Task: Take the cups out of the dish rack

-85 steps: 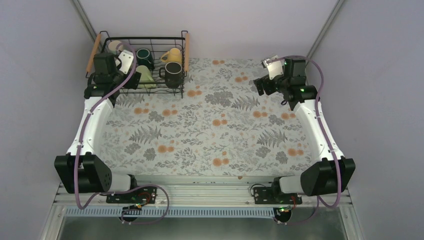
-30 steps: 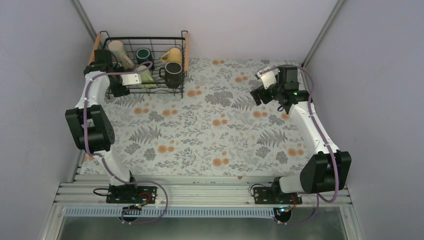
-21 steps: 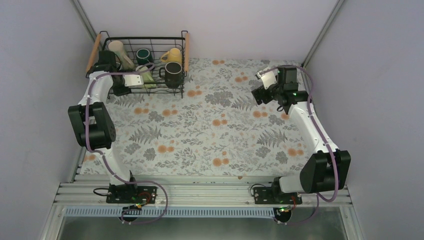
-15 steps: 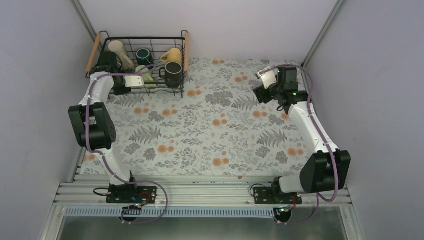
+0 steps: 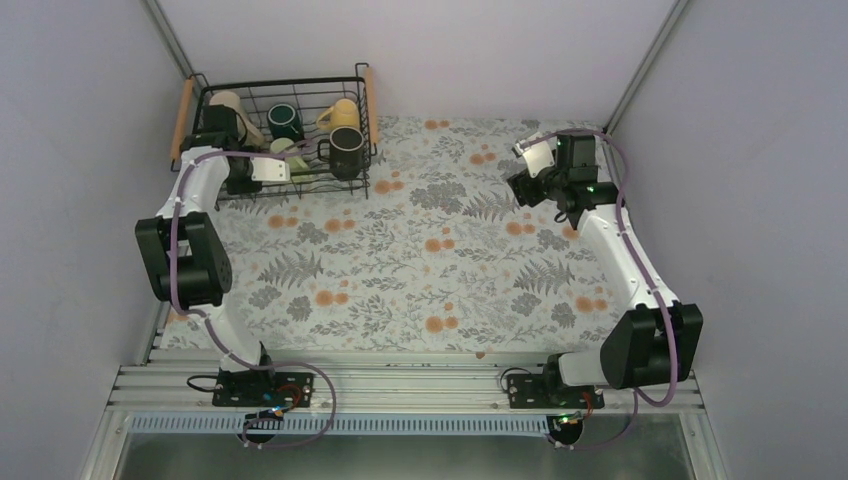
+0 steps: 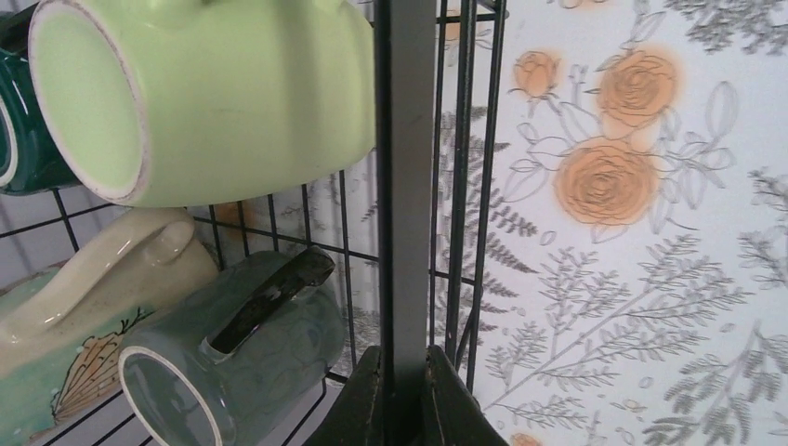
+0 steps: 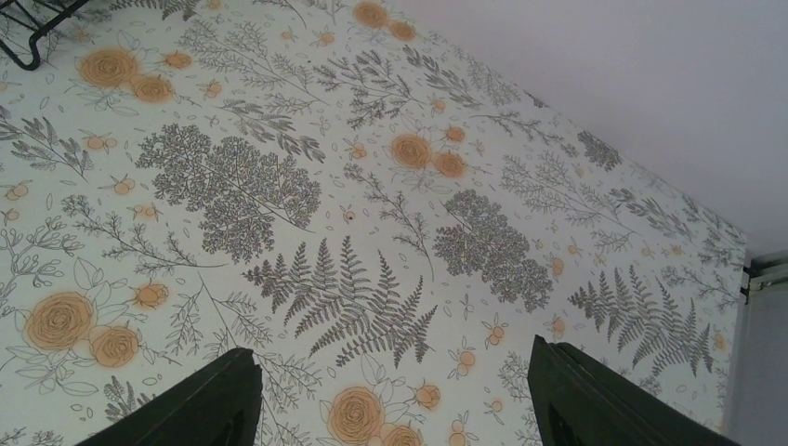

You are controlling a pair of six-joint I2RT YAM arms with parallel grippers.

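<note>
The black wire dish rack (image 5: 290, 82) stands at the table's far left with several cups inside: yellow (image 5: 343, 113), black (image 5: 347, 153), dark teal (image 5: 286, 122), cream (image 5: 230, 104) and pale green (image 5: 283, 150). My left gripper (image 5: 262, 170) is at the rack's front side. In the left wrist view the left gripper (image 6: 403, 395) is shut on an upright bar of the rack (image 6: 405, 186). Behind the wires lie the pale green cup (image 6: 214, 93), the patterned cream cup (image 6: 84, 297) and a grey-green cup (image 6: 232, 362). My right gripper (image 7: 390, 362) hangs open over the floral cloth, holding nothing.
Light wooden handles (image 5: 181, 108) run along the rack's two short sides. The rack sits close to the left wall and back corner. A rack corner (image 7: 37, 28) shows far from the right gripper (image 5: 522, 185). The floral cloth (image 5: 430, 250) covers the table.
The left gripper's jaws have shut on the rack's bar, and the rack has shifted slightly to the left with it. The right arm has barely moved.
</note>
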